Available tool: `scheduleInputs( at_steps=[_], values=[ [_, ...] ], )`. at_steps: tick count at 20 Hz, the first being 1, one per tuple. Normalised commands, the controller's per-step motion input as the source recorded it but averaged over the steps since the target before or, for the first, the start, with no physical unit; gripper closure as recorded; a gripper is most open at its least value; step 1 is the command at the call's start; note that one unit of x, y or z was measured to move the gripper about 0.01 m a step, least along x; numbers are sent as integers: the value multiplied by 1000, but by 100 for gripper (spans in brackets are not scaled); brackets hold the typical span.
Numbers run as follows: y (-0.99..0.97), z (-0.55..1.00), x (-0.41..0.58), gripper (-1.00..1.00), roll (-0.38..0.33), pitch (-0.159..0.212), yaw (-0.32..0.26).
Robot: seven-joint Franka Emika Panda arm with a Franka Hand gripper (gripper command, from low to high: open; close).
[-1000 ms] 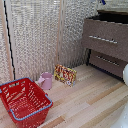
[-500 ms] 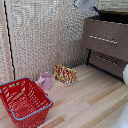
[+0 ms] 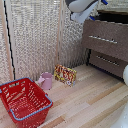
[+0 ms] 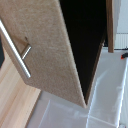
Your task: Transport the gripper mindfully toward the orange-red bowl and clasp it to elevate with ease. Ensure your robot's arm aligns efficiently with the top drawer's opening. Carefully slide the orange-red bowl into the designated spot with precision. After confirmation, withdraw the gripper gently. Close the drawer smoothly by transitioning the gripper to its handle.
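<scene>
Presently the orange-red bowl cannot be made out in either view; its place is not recorded.

The gripper is seen only partly, at the top edge of the exterior view, just above the dark gap over the top drawer. A blue-tipped finger is noted there. The fingers are spread wide, and nothing is held. The robot's arm is seen as a white and grey mass beside it, towards the exterior view's left.

The top drawer is located at the far right of the scene. Its tall grey-brown front is crossed by the handle, a slim silver bar. In the wrist view the same front is seen close and tilted, with the handle standing off it on a short post. A black opening is seen behind the front; nothing inside it can be resolved.

A shorter-fronted drawer with a like bar is noted below the top drawer.

Further out, on the pale wooden floor, a colourful packet is propped near the woven wall panel. A pink mug is set just left of the packet. A red wire basket is placed at the near left, well apart from the drawers.
</scene>
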Motion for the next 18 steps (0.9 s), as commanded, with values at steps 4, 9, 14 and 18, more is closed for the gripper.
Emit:
scheduleInputs(
  at_steps=[4, 9, 14, 18],
  values=[
    [197, -528, 0, -100, -301, 56, 144],
    [133, -595, 15, -100, -302, 5, 165],
    [-140, -252, -2, -100, -227, -44, 225],
    [-328, -76, 0, -100, -153, -58, 247]
  ],
)
